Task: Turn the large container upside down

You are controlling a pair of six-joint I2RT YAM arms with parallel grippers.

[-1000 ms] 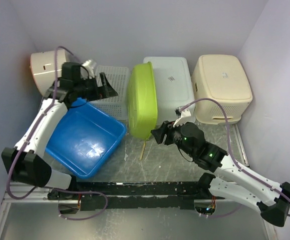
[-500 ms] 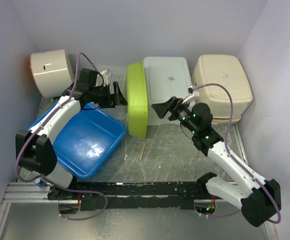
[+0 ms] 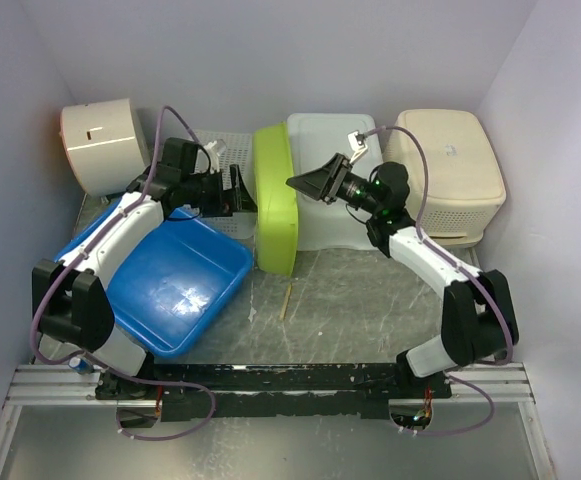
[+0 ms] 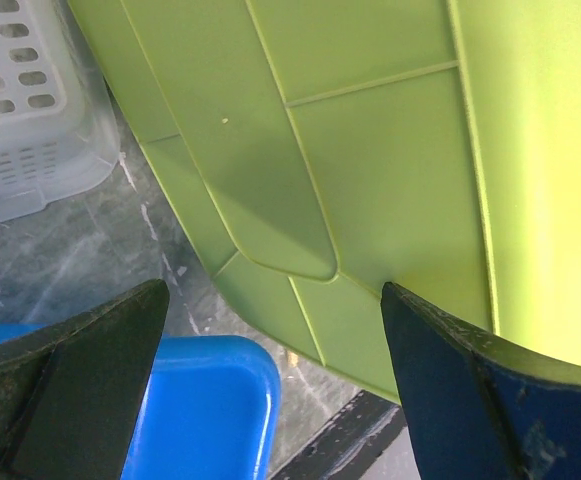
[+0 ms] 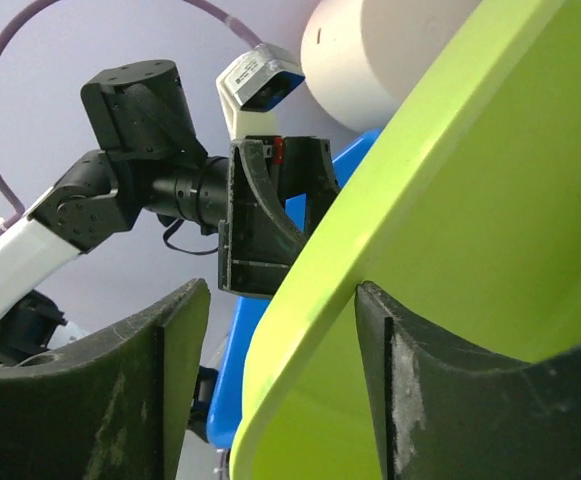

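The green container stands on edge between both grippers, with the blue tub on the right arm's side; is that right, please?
No: the top view shows the blue tub on the left arm's side. The green container does stand on edge between the left gripper and right gripper.

White arms (image 3: pixel 120 225), black joints (image 3: pixel 70 312), purple cables (image 3: pixel 160 135).
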